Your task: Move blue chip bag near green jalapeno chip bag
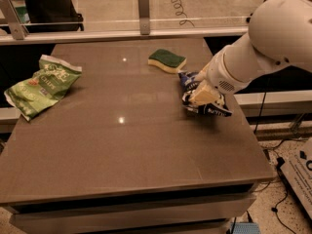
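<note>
The blue chip bag (210, 110) lies crumpled at the right side of the brown table (126, 150), just in front of the sponge. My gripper (202, 95) comes down from the white arm at the right, is on top of the bag and is shut on it; the arm hides the bag's upper part. The green jalapeno chip bag (41, 86) lies crumpled at the table's far left edge, well apart from the blue bag.
A green-topped yellow sponge (167, 61) lies at the back of the table, just behind the blue bag. A glass partition with metal posts (143, 6) runs along the table's far edge. Cables lie on the floor at the right.
</note>
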{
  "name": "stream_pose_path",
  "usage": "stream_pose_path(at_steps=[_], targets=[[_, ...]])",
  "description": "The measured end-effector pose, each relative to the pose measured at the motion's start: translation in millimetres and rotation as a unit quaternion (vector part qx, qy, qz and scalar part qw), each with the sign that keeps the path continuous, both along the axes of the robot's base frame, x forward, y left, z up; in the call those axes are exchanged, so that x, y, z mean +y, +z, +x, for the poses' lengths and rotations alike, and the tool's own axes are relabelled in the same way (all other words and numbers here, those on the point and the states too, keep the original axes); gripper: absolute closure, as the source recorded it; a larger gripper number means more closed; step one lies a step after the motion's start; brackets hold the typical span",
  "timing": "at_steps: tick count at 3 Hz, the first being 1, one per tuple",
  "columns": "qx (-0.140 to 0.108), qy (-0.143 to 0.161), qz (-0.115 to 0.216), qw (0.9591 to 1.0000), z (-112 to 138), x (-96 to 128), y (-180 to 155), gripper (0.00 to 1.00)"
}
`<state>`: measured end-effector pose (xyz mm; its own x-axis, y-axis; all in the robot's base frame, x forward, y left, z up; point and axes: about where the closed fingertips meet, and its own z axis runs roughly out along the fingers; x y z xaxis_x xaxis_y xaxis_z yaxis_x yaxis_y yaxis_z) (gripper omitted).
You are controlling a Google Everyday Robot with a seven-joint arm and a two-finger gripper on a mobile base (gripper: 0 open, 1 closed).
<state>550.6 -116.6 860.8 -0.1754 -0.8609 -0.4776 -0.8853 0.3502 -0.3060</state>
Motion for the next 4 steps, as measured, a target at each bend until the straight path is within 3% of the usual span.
stream_pose_path(at_steps=[1, 3, 4], targets=[[-0.02, 0.015, 0.011, 0.9996, 11, 12, 24, 1.0], [-0.055, 0.036, 0.059, 0.996, 22, 34, 92, 1.0], [-0.056, 0.036, 0.06, 0.996, 21, 34, 92, 1.0]])
